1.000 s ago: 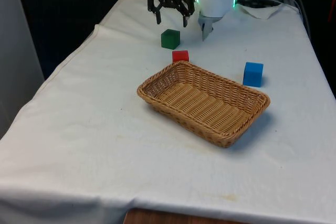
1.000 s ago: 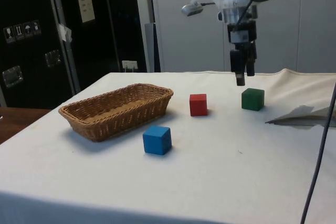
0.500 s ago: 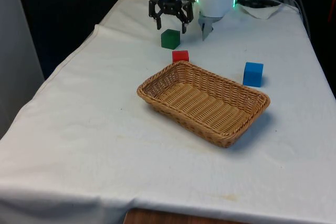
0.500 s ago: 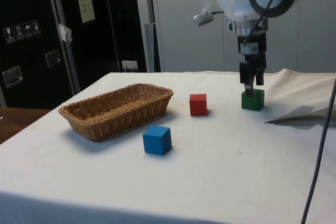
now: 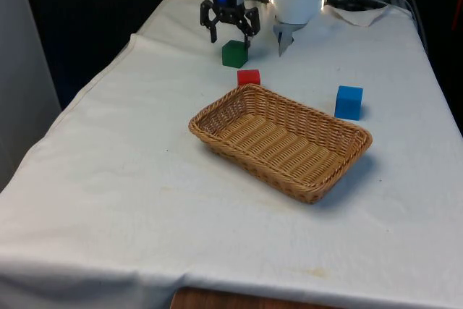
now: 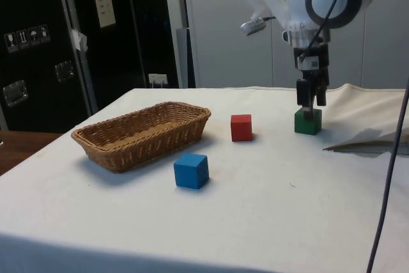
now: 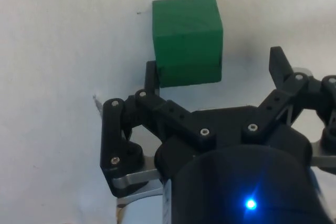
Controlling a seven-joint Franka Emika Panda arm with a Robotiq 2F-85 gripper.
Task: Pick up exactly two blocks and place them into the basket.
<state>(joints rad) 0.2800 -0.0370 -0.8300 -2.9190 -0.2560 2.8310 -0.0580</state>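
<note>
Nearest in the front view lies the white cloth (image 5: 130, 200), faintly creased and hanging off the table edge, with a sliver of brown wood showing beneath it; on it sits the basket (image 5: 281, 140), a shallow rectangular tray of tan woven wicker with a ribbed floor, set at an angle and holding nothing; off toward the front view's right, well apart from the rim, stands the blue block (image 5: 349, 101), a plain matte cube; just beyond the basket's far corner is the smaller red block (image 5: 248, 77), close to the wicker, though whether it touches I can't quite say from here; farther still rests the green block (image 5: 234, 53), flat on the cloth; the black gripper (image 5: 231, 32) hangs right over it with its fingers spread wide, gripping nothing; in the wrist view one finger (image 7: 151, 78) stands beside the green block (image 7: 187, 38) and the other is well off to its other side; from the side view, dark cabinets (image 6: 45, 43) with small labels stand behind the table, and a crumpled fold of cloth is cut off at the frame's edge.
</note>
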